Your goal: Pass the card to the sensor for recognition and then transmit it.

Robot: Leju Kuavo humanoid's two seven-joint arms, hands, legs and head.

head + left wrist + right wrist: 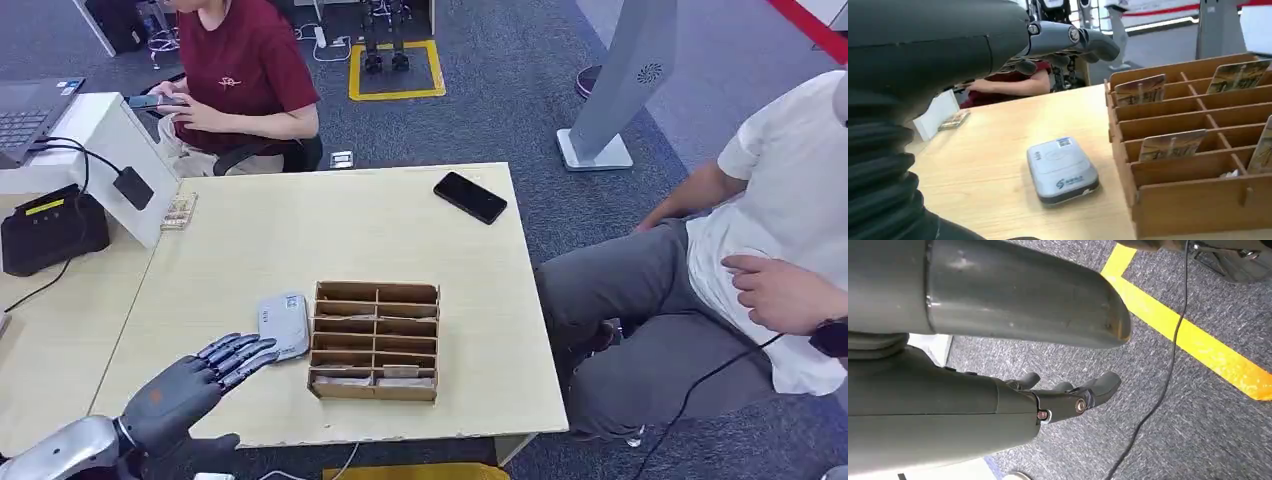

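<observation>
A brown slotted card rack (376,341) stands near the table's front edge, with several cards (1140,90) upright in its slots. Just left of it lies the grey card sensor (284,323) (1062,170). My left hand (205,377) hovers over the table at the front left, fingers (1068,37) stretched toward the sensor and holding nothing. My right hand (1058,397) hangs beside my body above the carpet, fingers loosely extended, empty.
A black phone (470,197) lies at the table's far right. A black terminal (50,230) and a white stand (110,150) are on the left desk. One person sits behind the table, another at the right, knees close to the table edge.
</observation>
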